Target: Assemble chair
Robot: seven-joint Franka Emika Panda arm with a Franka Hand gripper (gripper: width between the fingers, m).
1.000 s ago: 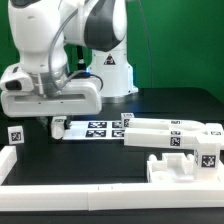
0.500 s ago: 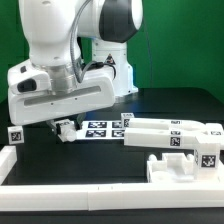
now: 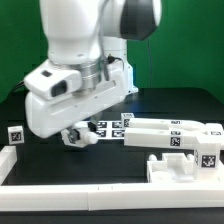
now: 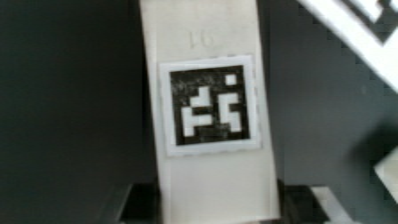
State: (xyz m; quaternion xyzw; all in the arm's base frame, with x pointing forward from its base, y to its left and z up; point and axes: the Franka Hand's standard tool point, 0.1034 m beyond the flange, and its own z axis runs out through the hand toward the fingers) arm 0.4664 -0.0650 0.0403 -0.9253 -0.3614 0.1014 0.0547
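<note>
The gripper (image 3: pixel 76 136) hung low over the black table (image 3: pixel 100 165). Its 2 fingers (image 4: pixel 128 206) were partly closed on a long white chair bar (image 4: pixel 205 50), which carried at least 2 square tags (image 4: pixel 214 108). Just to the exterior view's right lay the marker board (image 3: pixel 108 127). Beyond it were more chair parts: long tagged pieces (image 3: pixel 175 133) and a blocky panel (image 3: pixel 185 165) near the front rail (image 3: pixel 100 192).

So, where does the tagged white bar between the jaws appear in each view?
Exterior view: the bar sits in the jaws, toward the exterior view's left, mostly hidden.
Wrist view: the bar fills the middle of the picture, tag facing the camera.
Shared landmark: the marker board, close beside the bar in both.
</note>
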